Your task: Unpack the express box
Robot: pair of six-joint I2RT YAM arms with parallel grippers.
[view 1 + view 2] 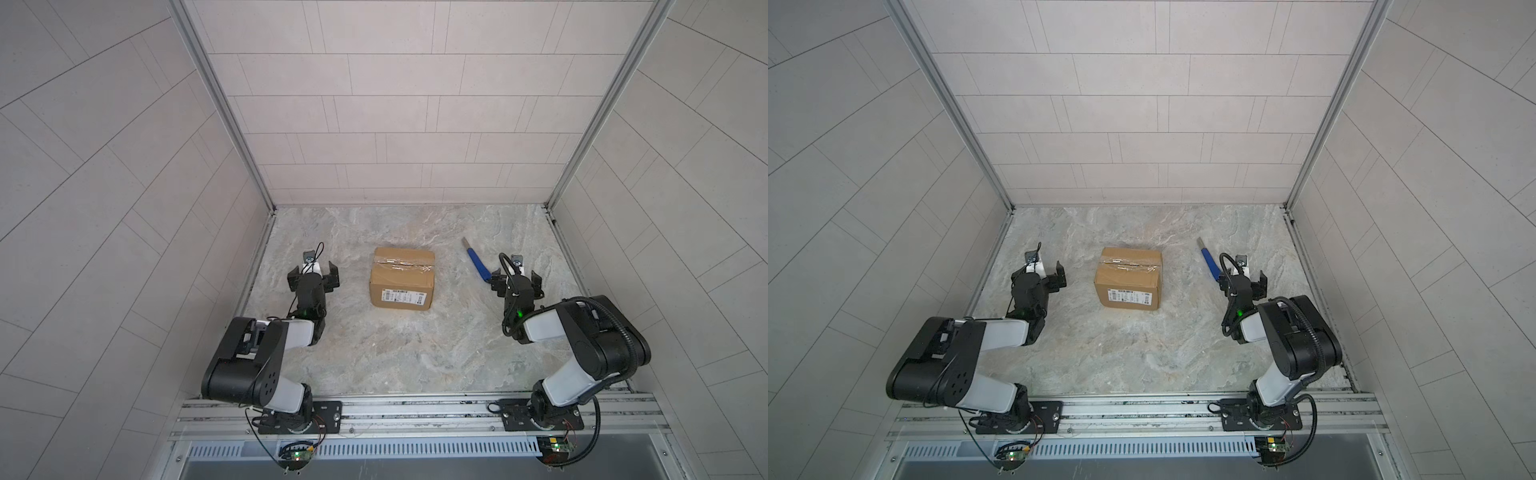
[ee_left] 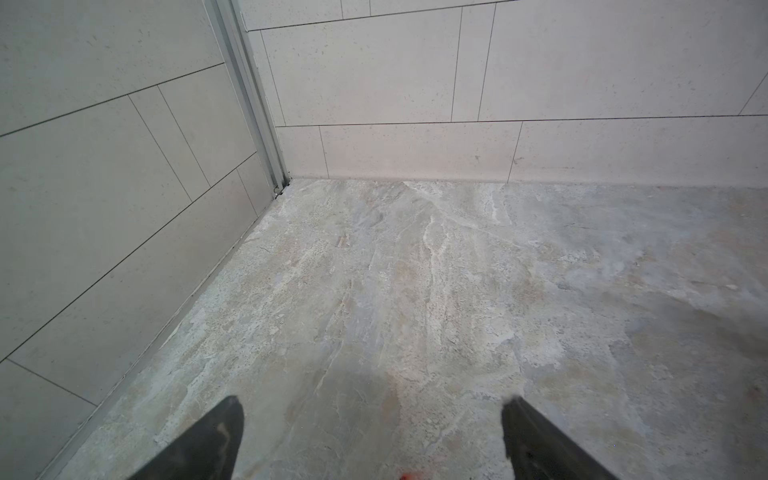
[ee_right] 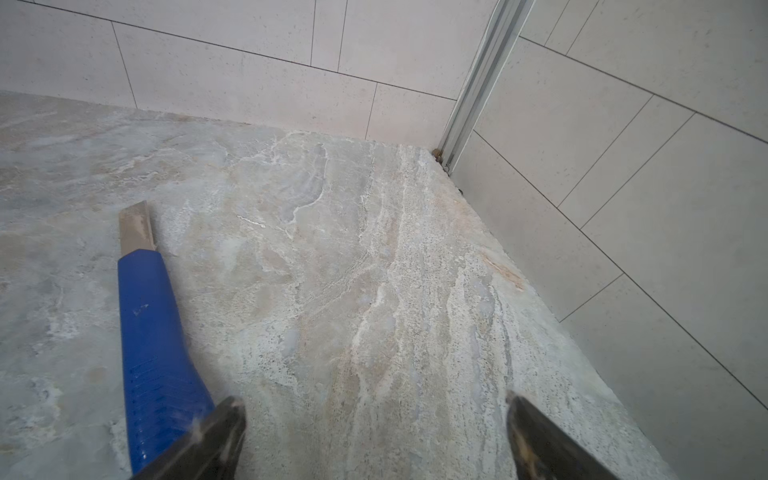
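Observation:
The express box (image 1: 402, 277) (image 1: 1128, 277) is a small brown carton with clear tape across its top and a white label on its near side. It stands in the middle of the marble table in both top views. My left gripper (image 1: 313, 274) (image 1: 1042, 272) (image 2: 372, 409) hovers to the left of the box, open and empty. My right gripper (image 1: 516, 277) (image 1: 1244, 279) (image 3: 376, 409) hangs open and empty at the right. Neither wrist view shows the box.
A blue utility knife (image 1: 478, 262) (image 1: 1210, 262) (image 3: 153, 349) lies on the marble table (image 1: 399, 349), its handle end beside one right finger (image 3: 216, 436), blade end pointing to the back wall. Tiled walls close in the left, right and back sides.

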